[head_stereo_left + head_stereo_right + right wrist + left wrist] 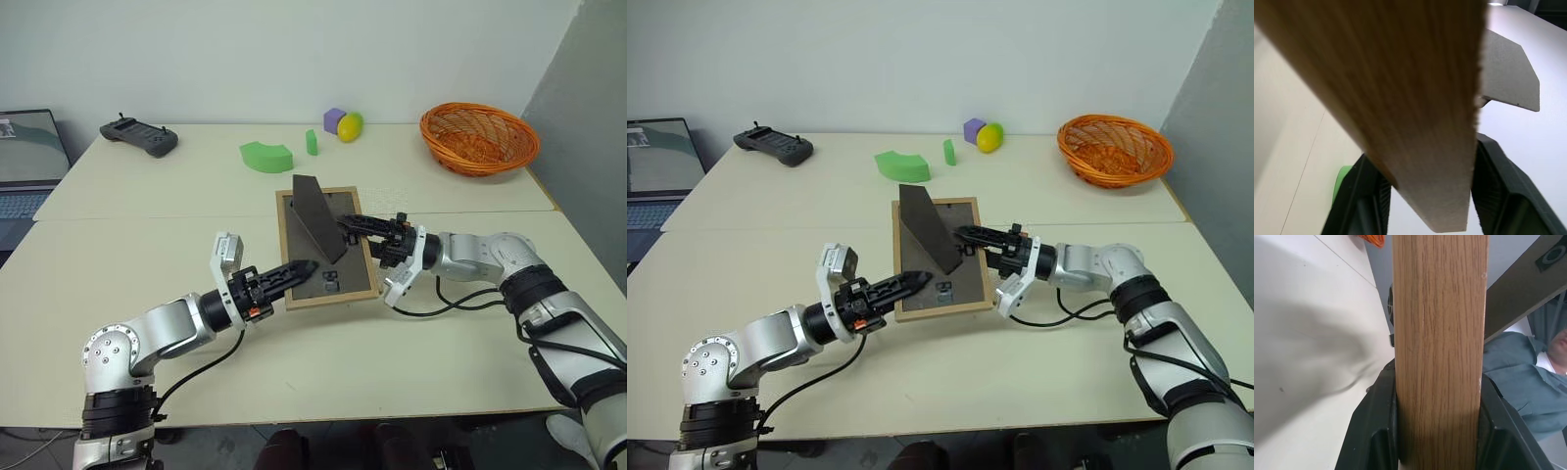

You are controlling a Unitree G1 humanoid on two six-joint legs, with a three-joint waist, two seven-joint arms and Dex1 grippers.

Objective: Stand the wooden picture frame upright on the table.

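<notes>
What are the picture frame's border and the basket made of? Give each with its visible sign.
Wooden picture frame border: light wood, matt, judging by the lengthwise grain in the left wrist view.
Basket: orange woven wicker or plastic, going by its ribbed weave; which one is unclear.

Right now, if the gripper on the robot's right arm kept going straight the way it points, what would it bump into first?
The picture frame. The right gripper points left across the frame's dark back, its fingers already astride one wooden edge. The raised stand lies just ahead, though depth is hard to judge.
</notes>
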